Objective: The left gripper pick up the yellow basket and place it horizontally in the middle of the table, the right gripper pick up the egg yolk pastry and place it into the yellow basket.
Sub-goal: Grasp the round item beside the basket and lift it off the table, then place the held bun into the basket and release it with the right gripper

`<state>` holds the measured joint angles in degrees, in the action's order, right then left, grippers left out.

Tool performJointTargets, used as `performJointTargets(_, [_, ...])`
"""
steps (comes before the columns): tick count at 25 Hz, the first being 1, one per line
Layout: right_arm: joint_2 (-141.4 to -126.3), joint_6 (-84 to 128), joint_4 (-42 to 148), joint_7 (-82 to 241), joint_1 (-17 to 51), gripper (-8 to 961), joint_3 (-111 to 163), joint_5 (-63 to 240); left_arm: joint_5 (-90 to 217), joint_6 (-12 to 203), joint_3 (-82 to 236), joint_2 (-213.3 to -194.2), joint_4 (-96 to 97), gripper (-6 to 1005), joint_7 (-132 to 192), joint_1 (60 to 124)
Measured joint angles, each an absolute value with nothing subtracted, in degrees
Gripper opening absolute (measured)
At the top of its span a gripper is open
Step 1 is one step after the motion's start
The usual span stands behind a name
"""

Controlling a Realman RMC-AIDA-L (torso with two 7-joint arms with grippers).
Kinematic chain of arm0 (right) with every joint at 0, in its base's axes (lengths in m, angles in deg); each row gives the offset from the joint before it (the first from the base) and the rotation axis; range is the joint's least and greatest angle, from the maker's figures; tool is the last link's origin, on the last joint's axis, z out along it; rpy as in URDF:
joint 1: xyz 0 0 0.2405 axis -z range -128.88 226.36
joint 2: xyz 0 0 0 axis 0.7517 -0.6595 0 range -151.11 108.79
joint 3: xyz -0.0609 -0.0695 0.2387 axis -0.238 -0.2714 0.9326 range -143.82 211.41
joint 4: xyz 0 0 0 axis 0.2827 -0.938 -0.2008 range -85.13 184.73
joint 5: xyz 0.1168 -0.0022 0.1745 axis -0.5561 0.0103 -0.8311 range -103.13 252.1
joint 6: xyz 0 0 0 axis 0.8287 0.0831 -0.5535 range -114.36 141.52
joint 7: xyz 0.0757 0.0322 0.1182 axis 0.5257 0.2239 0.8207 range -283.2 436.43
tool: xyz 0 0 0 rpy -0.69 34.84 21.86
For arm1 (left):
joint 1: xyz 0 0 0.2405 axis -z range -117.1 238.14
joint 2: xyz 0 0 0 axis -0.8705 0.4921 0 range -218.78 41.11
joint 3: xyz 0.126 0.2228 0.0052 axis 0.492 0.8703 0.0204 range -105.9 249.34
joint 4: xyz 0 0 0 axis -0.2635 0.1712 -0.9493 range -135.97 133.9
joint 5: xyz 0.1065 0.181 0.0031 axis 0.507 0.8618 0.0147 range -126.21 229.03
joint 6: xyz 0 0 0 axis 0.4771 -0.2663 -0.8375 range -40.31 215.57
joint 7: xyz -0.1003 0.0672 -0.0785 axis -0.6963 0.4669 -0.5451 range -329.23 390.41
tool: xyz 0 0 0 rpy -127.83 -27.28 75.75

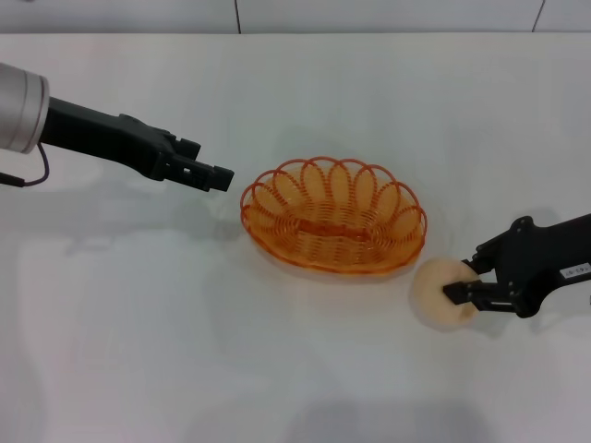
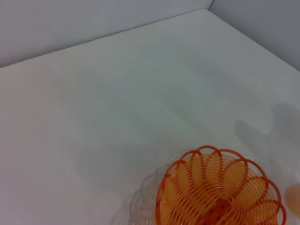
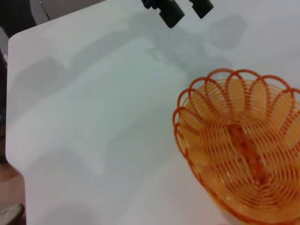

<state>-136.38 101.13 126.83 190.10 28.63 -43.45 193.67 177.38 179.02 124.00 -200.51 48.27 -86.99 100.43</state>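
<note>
The yellow basket (image 1: 332, 217) lies lengthwise across the middle of the table, empty. It also shows in the left wrist view (image 2: 220, 192) and the right wrist view (image 3: 243, 150). My left gripper (image 1: 219, 174) is open and empty, hovering just left of the basket's rim; its two spread fingertips (image 3: 171, 13) show in the right wrist view. The egg yolk pastry (image 1: 434, 295) sits just right of the basket's front right end. My right gripper (image 1: 464, 277) is shut on the pastry's right side, low at the table.
The white table (image 1: 138, 351) stretches wide on all sides. A wall runs along its far edge (image 1: 277, 33). The table's corner (image 3: 18, 40) shows in the right wrist view.
</note>
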Motion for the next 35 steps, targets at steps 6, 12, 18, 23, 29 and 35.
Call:
performJointTargets(6, [-136.38,103.47,131.15,191.65,28.54,248,-41.54,193.75,177.92,179.75,124.19,-200.41,48.27,868,-86.95,100.25])
performJointTargets(12, [-136.59,103.44,134.45,192.81,26.32,185,-41.79,193.37,179.72,181.78,124.19,-200.48,48.71,868,-86.87,100.09])
performJointTargets(18, [-136.85,98.18,132.30,192.81,23.06,135,-46.22,192.12,181.13,183.14,124.19,-200.84,49.84,868,-86.76,99.91])
performJointTargets(23, [-136.95,93.19,129.71,192.81,20.73,99,-50.64,192.06,181.14,183.67,124.19,-200.79,49.89,867,-86.77,99.88])
performJointTargets(29, [-136.98,87.46,128.18,193.46,19.71,64,-54.29,191.99,181.14,183.78,124.19,-200.78,50.20,867,-86.74,99.82])
performJointTargets(35, [-136.93,86.35,126.05,194.35,18.51,61,-54.55,191.43,181.14,183.78,124.19,-200.80,50.53,867,-86.52,99.63])
